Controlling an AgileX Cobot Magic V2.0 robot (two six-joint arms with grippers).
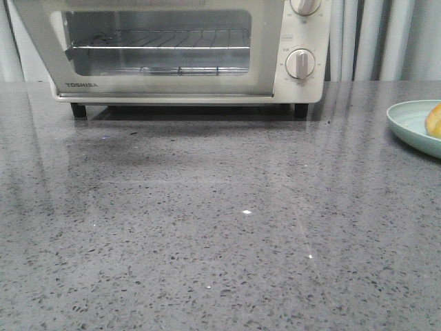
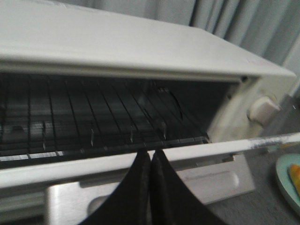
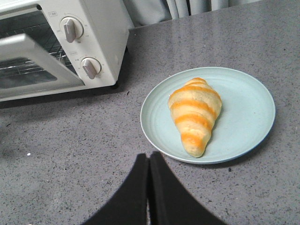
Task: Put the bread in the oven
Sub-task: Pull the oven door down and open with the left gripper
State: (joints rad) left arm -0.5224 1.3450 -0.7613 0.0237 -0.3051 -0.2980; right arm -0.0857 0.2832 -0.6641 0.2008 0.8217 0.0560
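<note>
Desk (image 1: 207, 227): grey speckled stone, carries everything in view.

Oven (image 1: 179, 52): cream-white countertop toaster oven at the back of the desk, on black feet. In the left wrist view the door (image 2: 140, 161) is tipped part-way out, a gap showing between its top edge and the oven body, wire rack (image 2: 93, 122) visible through the gap. The front view shows the door leaning toward the camera; how far open, hard to say. Rack bare as far as can be seen.

Plate (image 3: 248, 117): pale blue-green, on the desk to the oven's right, well apart from it; only its edge shows in the front view.

Bread (image 3: 194, 115): pale with golden ridges, lies on the plate, tapered end toward the right claw. Nothing touches it.

Left claw (image 2: 151, 159): fingers pressed together, tips at the door's upper edge, just above the metal handle (image 2: 140, 192). Whether they actually touch the door, cannot tell.

Right claw (image 3: 149, 161): fingers together, empty, hanging above the desk just short of the plate's near rim.

Step in hand, by my reading: opening the door, early in the task; bread not yet picked up.

Next move likely calls for the door brought fully down so the rack is reachable, then the right claw spread wide enough to straddle the bread's middle.

Writing: "TOSHIBA" on the door's lower left (image 1: 81, 85). Small markings ring the two knobs (image 1: 300, 63); too small to read.
</note>
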